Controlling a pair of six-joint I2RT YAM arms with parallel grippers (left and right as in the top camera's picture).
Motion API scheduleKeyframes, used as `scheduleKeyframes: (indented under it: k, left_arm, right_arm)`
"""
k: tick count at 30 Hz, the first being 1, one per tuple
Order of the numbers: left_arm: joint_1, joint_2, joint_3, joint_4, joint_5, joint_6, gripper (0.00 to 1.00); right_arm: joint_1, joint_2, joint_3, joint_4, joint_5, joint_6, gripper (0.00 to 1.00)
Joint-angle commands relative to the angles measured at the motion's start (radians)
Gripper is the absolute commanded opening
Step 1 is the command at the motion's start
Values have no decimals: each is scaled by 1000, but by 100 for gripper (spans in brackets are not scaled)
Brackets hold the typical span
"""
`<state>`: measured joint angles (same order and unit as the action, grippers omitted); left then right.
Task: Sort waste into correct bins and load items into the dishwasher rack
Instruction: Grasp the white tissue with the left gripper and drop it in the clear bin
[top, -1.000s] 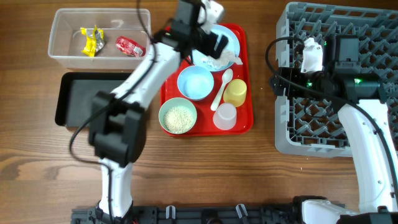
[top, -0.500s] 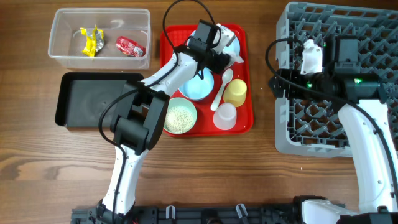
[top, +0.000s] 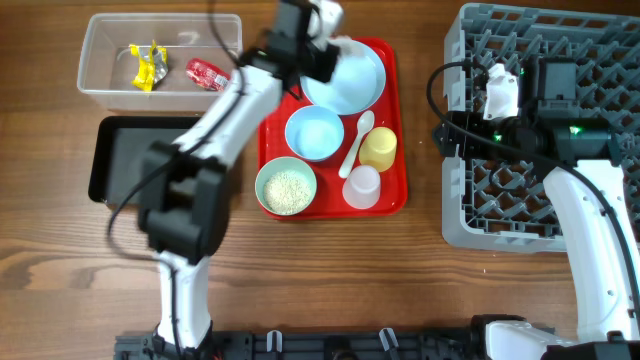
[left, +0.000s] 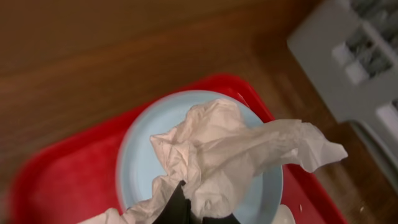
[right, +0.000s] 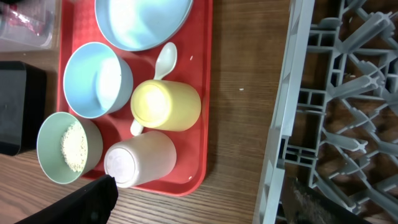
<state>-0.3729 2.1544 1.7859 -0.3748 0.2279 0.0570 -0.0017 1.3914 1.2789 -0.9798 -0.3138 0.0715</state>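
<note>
My left gripper (left: 186, 208) is shut on the crumpled white napkin (left: 230, 155), which hangs just above the pale blue plate (left: 140, 155). From overhead that gripper (top: 318, 60) sits over the back left of the red tray (top: 392, 200), at the plate's (top: 350, 85) edge. The tray also carries a blue bowl (top: 314, 133), a mint green bowl (top: 286, 187) of rice, a white spoon (top: 357, 143), a yellow cup (top: 378, 149) and a whitish cup (top: 361, 187). My right gripper (right: 202, 202) is open and empty, above the left edge of the dishwasher rack (top: 480, 200).
The clear tub (top: 110, 40) at the back left holds a yellow wrapper (top: 146, 66) and a red wrapper (top: 208, 72). The black tray (top: 115, 160) lies in front of it, partly under my left arm. Bare wood separates the red tray from the rack (right: 336, 93).
My left gripper has shut on the napkin and lifted it off the plate, drawing back and to the left. The plate's face now shows. The right arm has not moved.
</note>
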Motion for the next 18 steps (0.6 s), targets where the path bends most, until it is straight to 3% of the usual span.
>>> scheduleKeyframes:
  k: [1, 4, 8, 9, 10, 11, 15, 18]
  left_arm:
    - [113, -161, 21, -72, -28, -25, 4]
    - [249, -186, 21, -177, -156, -16, 4]
    - [377, -138, 17, -269, -207, -10, 4]
    - [401, -117, 17, -284, -207, -12, 12]
    - [421, -98, 17, -304, -202, -13, 63]
    - [430, -89, 17, -319, -198, -13, 100]
    - [425, -104, 17, -334, -194, -13, 100]
    - [379, -218, 18, -439, -91, -13, 100]
  right_arm:
    - [-3, 10, 15, 3, 5, 10, 87]
    - [-3, 10, 15, 7, 5, 10, 87]
    - [-3, 10, 15, 13, 5, 10, 87]
    - [-3, 10, 15, 12, 5, 10, 87]
    - [-3, 10, 15, 11, 5, 10, 87]
    - [-3, 10, 15, 11, 5, 10, 87]
    - [-3, 10, 15, 18, 5, 10, 95]
    - [-3, 10, 15, 14, 6, 8, 96]
